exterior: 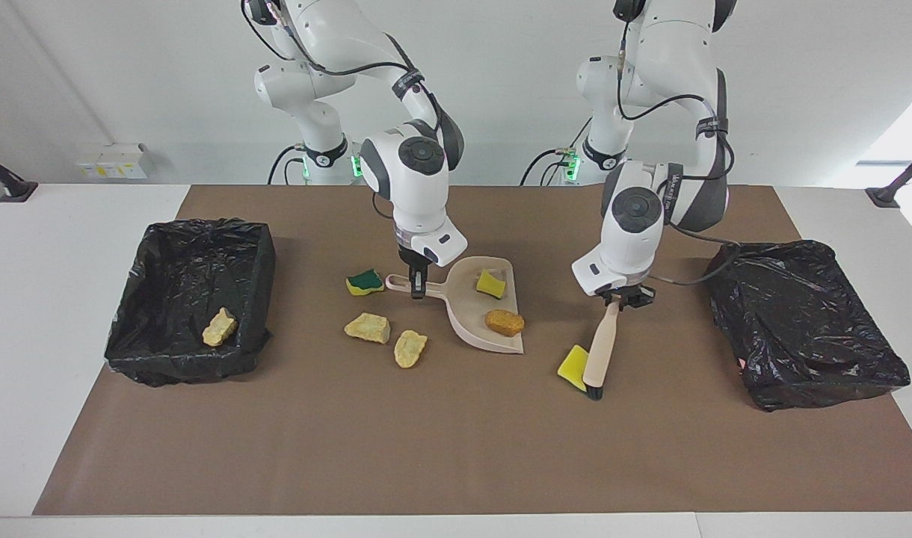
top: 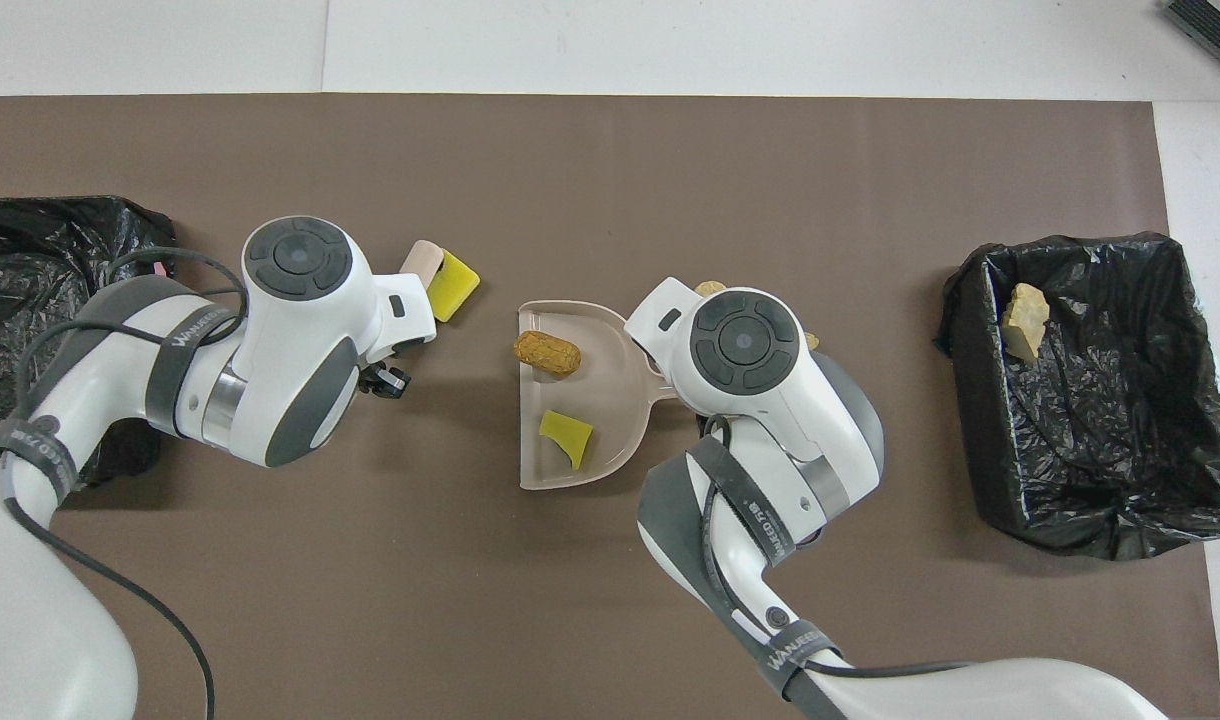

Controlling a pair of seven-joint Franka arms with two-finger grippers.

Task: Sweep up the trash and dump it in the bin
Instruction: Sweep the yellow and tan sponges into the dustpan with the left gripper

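My right gripper (exterior: pixel 417 284) is shut on the handle of the beige dustpan (exterior: pixel 467 320), which rests on the mat. In the pan lie a yellow sponge piece (exterior: pixel 490 284) and an orange-brown lump (exterior: pixel 504 322). My left gripper (exterior: pixel 622 299) is shut on the beige brush (exterior: pixel 602 350), bristles down against another yellow sponge piece (exterior: pixel 572 365) just off the pan's open lip. A green-topped sponge (exterior: pixel 364 282) and two tan chunks (exterior: pixel 367 327) (exterior: pixel 410 348) lie beside the pan's handle, toward the right arm's end. In the overhead view the brush tip (top: pixel 420 262) touches the yellow piece (top: pixel 453 285).
A black-lined bin (exterior: pixel 190 246) at the right arm's end of the table holds one tan chunk (exterior: pixel 220 327). A second black-lined bin (exterior: pixel 803 321) sits at the left arm's end. The brown mat (exterior: pixel 456 448) covers the middle of the table.
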